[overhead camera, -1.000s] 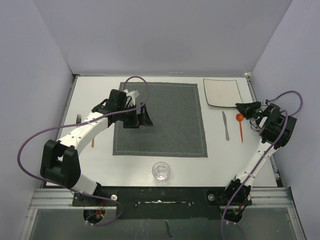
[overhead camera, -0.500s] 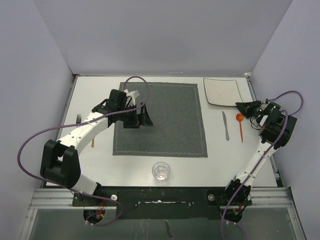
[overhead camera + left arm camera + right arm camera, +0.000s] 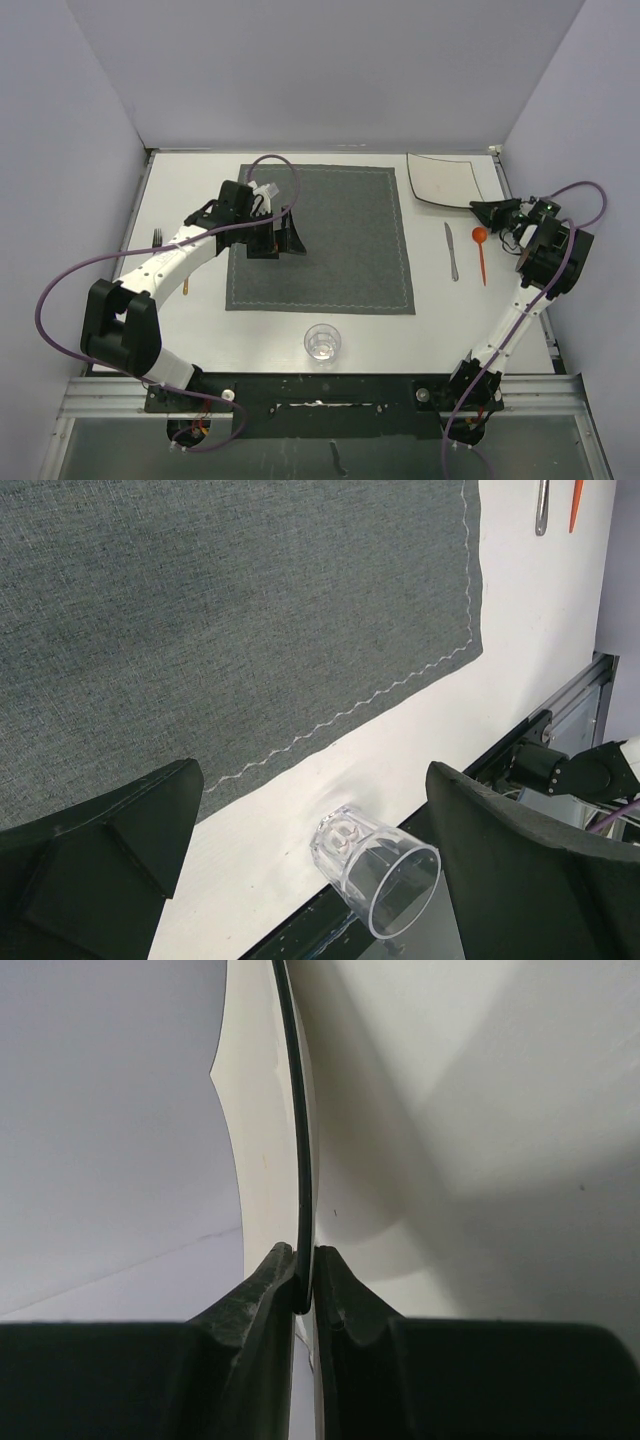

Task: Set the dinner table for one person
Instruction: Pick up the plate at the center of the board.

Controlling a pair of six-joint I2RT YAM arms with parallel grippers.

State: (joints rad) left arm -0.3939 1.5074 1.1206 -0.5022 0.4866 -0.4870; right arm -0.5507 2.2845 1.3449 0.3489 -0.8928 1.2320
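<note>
**Ana:** Where is the right gripper (image 3: 486,211)?

**Ben:** At the far right of the dinner table (image 3: 200,190), on the near right corner of the white square plate (image 3: 440,180). From above, the fingers cover that corner. In the wrist view both are clamped on the plate's dark rim, with the plate edge-on and mostly cut off by the frame.

**Ana:** Is the plate off the table?

**Ben:** I cannot tell. The overhead view doesn't show whether its far edge touches.

**Ana:** And the left gripper (image 3: 279,240)?

**Ben:** It is spread wide and holds nothing, hovering over the left part of the grey placemat (image 3: 340,250).

**Ana:** Is anything half hidden?

**Ben:** A fork (image 3: 157,237) lies by the table's left edge, with only its tines showing beside the left arm. A small orange tip (image 3: 185,288) pokes out under that arm, too little to name.

**Ana:** And the rest?

**Ben:** A knife (image 3: 452,250) and an orange spoon (image 3: 481,250) lie side by side right of the placemat, not touching it. A clear glass (image 3: 322,341) stands upright on bare table, just near of the placemat's near edge
</note>
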